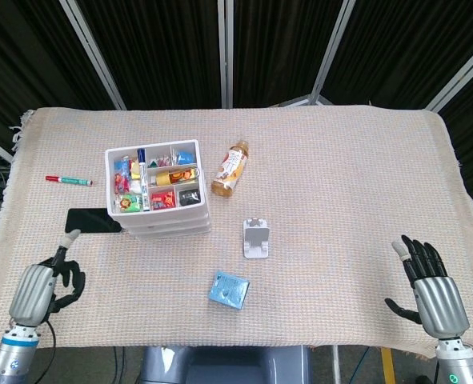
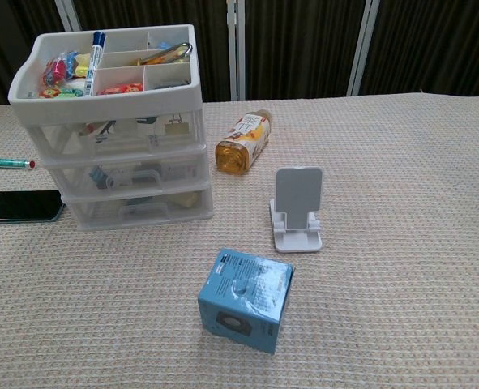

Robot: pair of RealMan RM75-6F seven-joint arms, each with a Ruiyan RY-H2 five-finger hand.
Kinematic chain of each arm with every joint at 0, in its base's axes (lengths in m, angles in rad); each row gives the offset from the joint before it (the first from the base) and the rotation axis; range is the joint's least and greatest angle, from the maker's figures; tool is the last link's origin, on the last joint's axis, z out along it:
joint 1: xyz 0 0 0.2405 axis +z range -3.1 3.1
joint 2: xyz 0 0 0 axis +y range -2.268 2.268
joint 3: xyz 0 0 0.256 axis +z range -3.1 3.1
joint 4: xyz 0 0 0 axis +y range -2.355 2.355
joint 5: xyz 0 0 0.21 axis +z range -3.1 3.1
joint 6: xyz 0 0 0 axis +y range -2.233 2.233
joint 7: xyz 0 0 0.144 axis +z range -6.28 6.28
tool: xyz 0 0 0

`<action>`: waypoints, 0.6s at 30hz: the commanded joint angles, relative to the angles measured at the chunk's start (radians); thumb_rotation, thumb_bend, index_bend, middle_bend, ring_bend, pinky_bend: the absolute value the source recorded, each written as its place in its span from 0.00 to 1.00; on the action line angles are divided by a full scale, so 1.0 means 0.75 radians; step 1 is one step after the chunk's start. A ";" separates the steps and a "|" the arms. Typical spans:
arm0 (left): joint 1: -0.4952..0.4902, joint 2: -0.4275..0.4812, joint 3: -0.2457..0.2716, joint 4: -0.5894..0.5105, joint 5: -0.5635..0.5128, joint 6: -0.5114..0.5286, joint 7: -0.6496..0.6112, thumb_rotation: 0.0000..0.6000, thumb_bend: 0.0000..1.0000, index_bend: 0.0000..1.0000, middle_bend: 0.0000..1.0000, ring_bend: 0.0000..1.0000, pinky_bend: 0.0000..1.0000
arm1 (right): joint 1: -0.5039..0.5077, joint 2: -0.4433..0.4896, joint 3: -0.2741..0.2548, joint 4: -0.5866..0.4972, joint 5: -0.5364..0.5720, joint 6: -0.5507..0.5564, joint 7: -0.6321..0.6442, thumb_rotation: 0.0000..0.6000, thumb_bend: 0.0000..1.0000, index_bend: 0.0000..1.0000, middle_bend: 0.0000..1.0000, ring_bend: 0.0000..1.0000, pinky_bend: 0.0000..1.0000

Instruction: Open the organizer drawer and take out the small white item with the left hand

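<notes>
The white three-drawer organizer [image 1: 162, 214] [image 2: 117, 130] stands left of centre on the cloth, its open top tray full of small coloured items. All its drawers [image 2: 134, 180] are closed, and their clear fronts show dim contents, some of them pale. My left hand [image 1: 44, 284] hovers over the cloth's front left, below the organizer and apart from it, holding nothing, with one finger stretched out. My right hand [image 1: 432, 292] is at the front right edge with its fingers spread and empty. Neither hand shows in the chest view.
A black phone [image 1: 90, 220] [image 2: 16, 206] lies just left of the organizer, and a red-green marker [image 1: 68, 181] lies beyond it. An orange bottle [image 1: 230, 169] lies to the organizer's right. A white phone stand [image 1: 257, 238] and a blue box [image 1: 229, 290] sit toward the front.
</notes>
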 commanded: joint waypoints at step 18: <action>-0.328 -0.061 -0.054 -0.150 -0.288 -0.572 -0.529 1.00 0.70 0.00 0.76 0.74 0.60 | -0.011 0.025 -0.002 -0.020 -0.022 0.030 0.031 1.00 0.02 0.00 0.00 0.00 0.00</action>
